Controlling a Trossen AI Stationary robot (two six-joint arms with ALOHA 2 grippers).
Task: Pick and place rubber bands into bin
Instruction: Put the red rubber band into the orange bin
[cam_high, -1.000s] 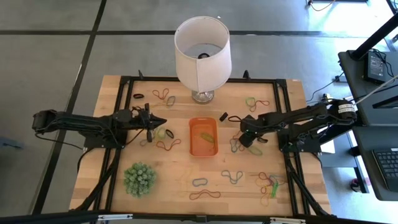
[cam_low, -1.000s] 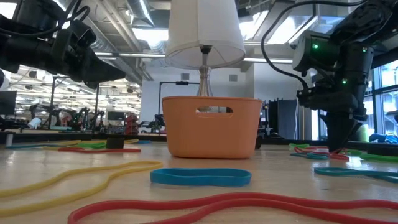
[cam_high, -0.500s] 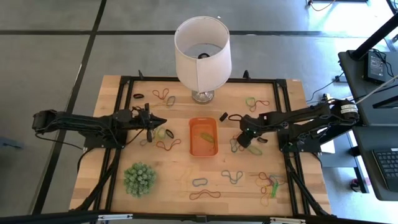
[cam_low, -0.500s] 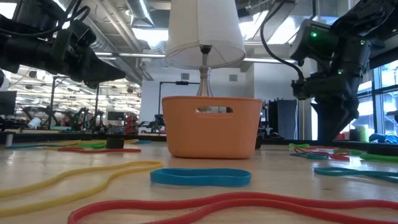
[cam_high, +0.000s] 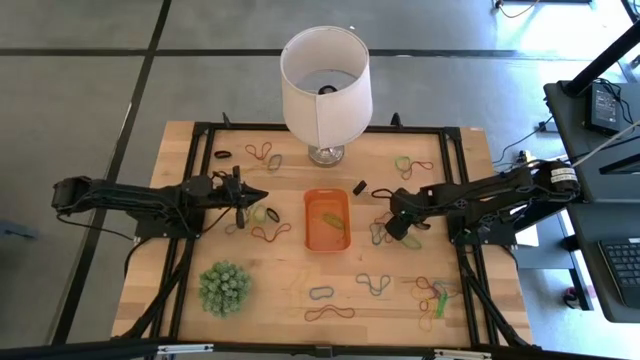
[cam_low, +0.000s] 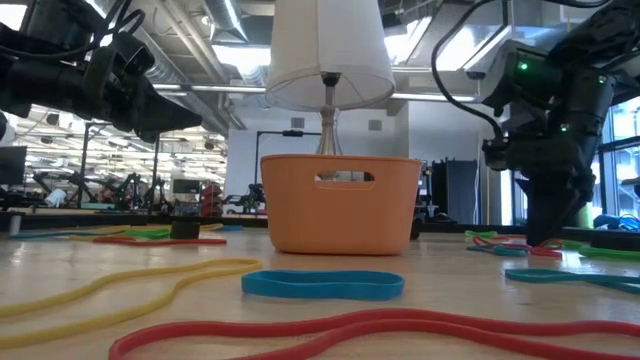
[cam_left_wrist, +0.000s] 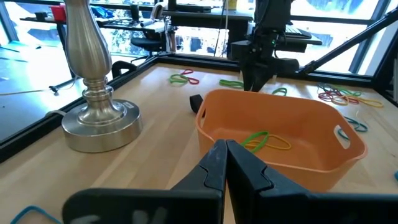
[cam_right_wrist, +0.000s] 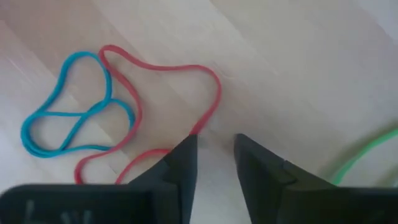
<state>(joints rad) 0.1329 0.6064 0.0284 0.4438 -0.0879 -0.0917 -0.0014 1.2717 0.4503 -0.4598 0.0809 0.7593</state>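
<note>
Grey floor crossed by dark lines surrounds the pale wooden surface (cam_high: 290, 285) in the high view, with a black frame along its edges and a desk with a keyboard off to the right. A white lampshade (cam_high: 324, 72) stands at the far edge, a spiky green ball plant (cam_high: 224, 288) near the front left, and the orange bin (cam_high: 326, 221) in the middle with a yellow-green band inside. Rubber bands (cam_high: 432, 295) lie scattered on all sides of the bin. The left gripper (cam_high: 262, 196) hangs left of the bin; the right gripper (cam_high: 397, 228) is down among bands just right of it.

Low view: a workshop with ceiling ducts and windows lies behind the surface; a blue band (cam_low: 322, 284) and a red band (cam_low: 380, 330) lie in front of the bin (cam_low: 340, 205), and the right gripper (cam_low: 548, 232) reaches the wood.

Left wrist view: the left gripper (cam_left_wrist: 225, 149) is pressed closed and empty, facing the bin (cam_left_wrist: 280, 134) and the silver lamp base (cam_left_wrist: 99, 102).

Right wrist view: the right gripper (cam_right_wrist: 214, 146) stands slightly parted, holding nothing, tips at a red band (cam_right_wrist: 163, 99) beside a blue band (cam_right_wrist: 74, 106).
</note>
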